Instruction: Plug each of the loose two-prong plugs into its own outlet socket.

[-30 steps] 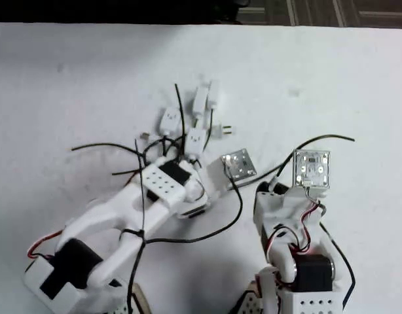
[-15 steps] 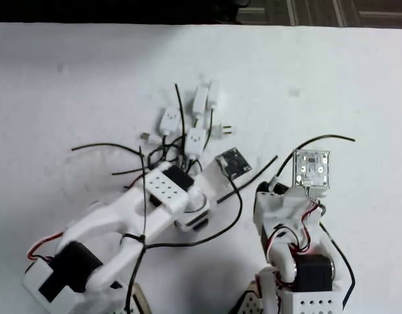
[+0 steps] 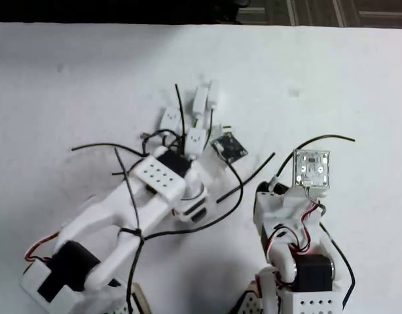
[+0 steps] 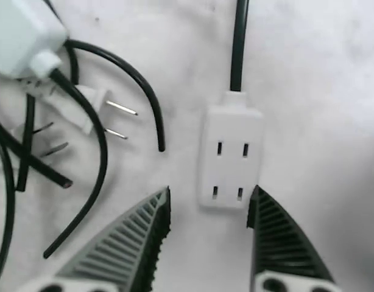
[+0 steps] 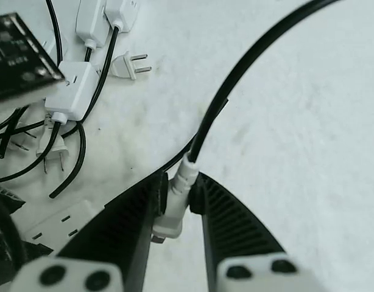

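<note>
My left gripper (image 4: 211, 193) is open, its grey ribbed fingers (image 4: 144, 234) either side of the near end of a white two-outlet socket (image 4: 229, 155) that lies flat with a black cord. A loose two-prong plug (image 4: 92, 112) lies beside it among black cords. In the high view the left arm (image 3: 155, 190) ends at the cluster of white sockets (image 3: 196, 139) and a loose plug (image 3: 222, 129). My right gripper (image 5: 178, 182) is shut on a white plug (image 5: 175, 204). Its black cord (image 5: 248, 61) runs away over the table.
More sockets (image 5: 74, 91) and a loose plug (image 5: 129, 64) lie tangled in black cords (image 3: 103, 147) at the table's middle. The left wrist's black camera board (image 3: 229, 148) hangs just right of the cluster. The right arm (image 3: 292, 216) stands at front right. White tabletop (image 3: 332, 78) stretches beyond.
The left arm has pushed away from the front edge into the socket cluster, its camera board shifting back and left. The cords near it shifted. The right arm has not moved.
</note>
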### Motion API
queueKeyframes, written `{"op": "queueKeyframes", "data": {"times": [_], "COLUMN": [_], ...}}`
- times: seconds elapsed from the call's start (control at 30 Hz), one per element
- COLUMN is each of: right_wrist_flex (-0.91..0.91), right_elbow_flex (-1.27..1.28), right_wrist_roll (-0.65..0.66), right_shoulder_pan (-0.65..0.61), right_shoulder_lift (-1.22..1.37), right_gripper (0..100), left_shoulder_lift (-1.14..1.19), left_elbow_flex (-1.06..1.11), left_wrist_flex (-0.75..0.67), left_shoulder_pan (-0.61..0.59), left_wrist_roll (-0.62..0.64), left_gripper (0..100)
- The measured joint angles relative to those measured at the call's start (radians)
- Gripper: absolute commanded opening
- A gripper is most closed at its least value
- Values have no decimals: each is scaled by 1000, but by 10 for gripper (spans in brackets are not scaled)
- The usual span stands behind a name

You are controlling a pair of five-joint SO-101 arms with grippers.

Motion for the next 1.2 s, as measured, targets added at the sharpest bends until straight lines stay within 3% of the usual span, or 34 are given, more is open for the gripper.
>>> {"op": "queueKeyframes", "data": {"times": [0.23, 0.53, 0.73, 1.0, 1.2], "right_wrist_flex": [0, 0, 0, 0, 0], "right_elbow_flex": [0, 0, 0, -2, -11], "right_wrist_roll": [0, 0, 0, 0, 18], "right_shoulder_pan": [0, 0, 0, -201, -387], "right_shoulder_lift": [0, 0, 0, 2, 2], "right_gripper": [18, 18, 18, 17, 17], "left_shoulder_lift": [-204, -531, -744, -1043, -1142], "left_elbow_flex": [-5, 31, 235, 529, 657], "left_wrist_flex": [43, 81, 15, -63, -71], "left_shoulder_pan": [-63, -370, -532, -681, -752], "left_wrist_roll": [5, 5, 3, -84, -97], "left_gripper": [217, 206, 14, 23, 24]}}
